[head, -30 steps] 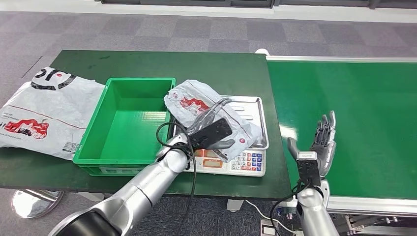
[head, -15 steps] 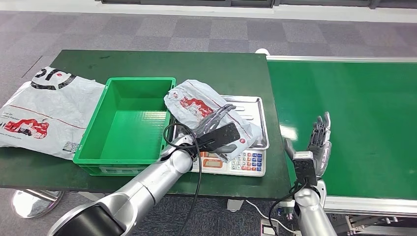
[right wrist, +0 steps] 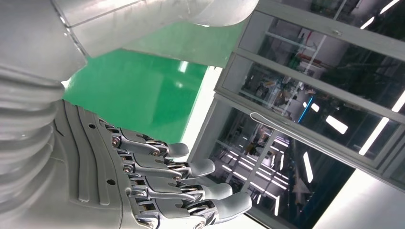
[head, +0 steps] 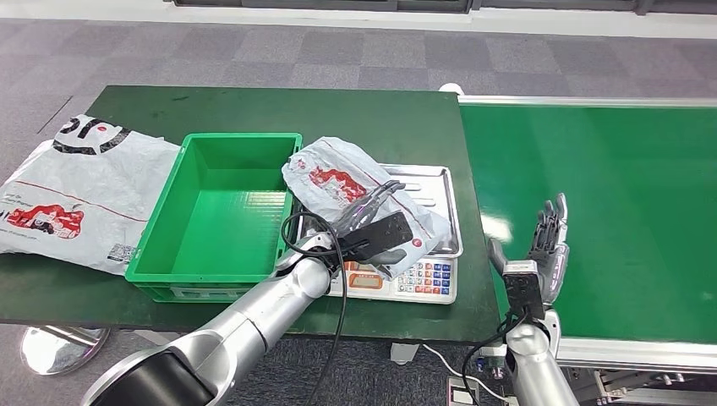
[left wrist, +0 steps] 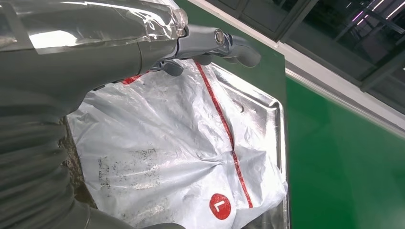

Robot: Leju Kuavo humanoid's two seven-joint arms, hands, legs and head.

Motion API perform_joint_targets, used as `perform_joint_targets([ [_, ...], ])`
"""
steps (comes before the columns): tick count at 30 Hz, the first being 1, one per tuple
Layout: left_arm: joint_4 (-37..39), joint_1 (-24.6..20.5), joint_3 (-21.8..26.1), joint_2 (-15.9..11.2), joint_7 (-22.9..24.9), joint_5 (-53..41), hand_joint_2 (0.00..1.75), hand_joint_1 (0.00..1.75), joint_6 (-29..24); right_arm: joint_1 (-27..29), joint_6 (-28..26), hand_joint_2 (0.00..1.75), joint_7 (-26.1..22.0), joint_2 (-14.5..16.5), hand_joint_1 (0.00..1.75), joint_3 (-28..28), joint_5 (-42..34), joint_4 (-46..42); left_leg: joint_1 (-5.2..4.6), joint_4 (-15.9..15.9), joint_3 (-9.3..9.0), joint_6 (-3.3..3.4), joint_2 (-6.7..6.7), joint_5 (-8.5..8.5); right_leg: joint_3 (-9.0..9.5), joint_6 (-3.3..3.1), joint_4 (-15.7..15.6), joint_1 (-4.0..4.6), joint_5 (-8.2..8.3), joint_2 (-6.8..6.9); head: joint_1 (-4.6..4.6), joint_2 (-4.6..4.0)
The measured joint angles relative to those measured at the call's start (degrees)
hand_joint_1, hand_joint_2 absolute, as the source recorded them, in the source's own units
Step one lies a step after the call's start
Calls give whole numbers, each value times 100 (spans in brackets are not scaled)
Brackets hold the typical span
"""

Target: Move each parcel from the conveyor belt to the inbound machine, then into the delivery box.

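worktop point(head: 380, 118) spanning frame centre | green bin point(head: 216, 216) sitting centre-left | scale point(head: 423, 254) sitting centre | flat bag point(head: 72, 190) overhanging left edge

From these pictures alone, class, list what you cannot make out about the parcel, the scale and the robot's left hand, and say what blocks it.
1. Whether the left hand grips the parcel or just rests on it: head view, fingers lie against crumpled plastic.
2. Scale reading: head view, the display is too small to read.
3. Parcel label text: left wrist view, print too faint.
4. Second parcel on the table: cut off by the left edge, head view.
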State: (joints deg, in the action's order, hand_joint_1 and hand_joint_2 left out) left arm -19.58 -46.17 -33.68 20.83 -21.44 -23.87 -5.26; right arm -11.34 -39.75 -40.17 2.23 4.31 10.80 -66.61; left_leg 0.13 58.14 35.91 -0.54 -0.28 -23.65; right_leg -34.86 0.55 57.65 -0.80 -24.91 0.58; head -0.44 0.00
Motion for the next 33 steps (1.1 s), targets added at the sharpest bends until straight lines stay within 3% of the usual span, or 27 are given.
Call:
perform_joint_targets([
  [23,18,-9,-3,1,45,-17,175,2,39,0,1,175,1,1,0,0,9,3,0,0,0,0,0,0,0,0,0,0,0,0,0,0],
  [25,52,-5,-88,8,502,-147,175,3,451,7,14,175,1,2,0,19,98,18,0,0,-1,1,0,-1,1,1,0,0,-1,0,0,0],
  [29,98,47,-570,34,2025,-441,175,3,1858,122,25,175,2,2,0,115,278,43,0,0,-11,5,-13,-8,20,7,-1,0,-11,13,2,0],
  [33,97,5,-891,49,2262,-421,175,3,2119,177,16,175,1,8,0,193,290,48,-3,-1,-45,7,-19,-23,57,11,-2,-3,-27,18,7,0],
])
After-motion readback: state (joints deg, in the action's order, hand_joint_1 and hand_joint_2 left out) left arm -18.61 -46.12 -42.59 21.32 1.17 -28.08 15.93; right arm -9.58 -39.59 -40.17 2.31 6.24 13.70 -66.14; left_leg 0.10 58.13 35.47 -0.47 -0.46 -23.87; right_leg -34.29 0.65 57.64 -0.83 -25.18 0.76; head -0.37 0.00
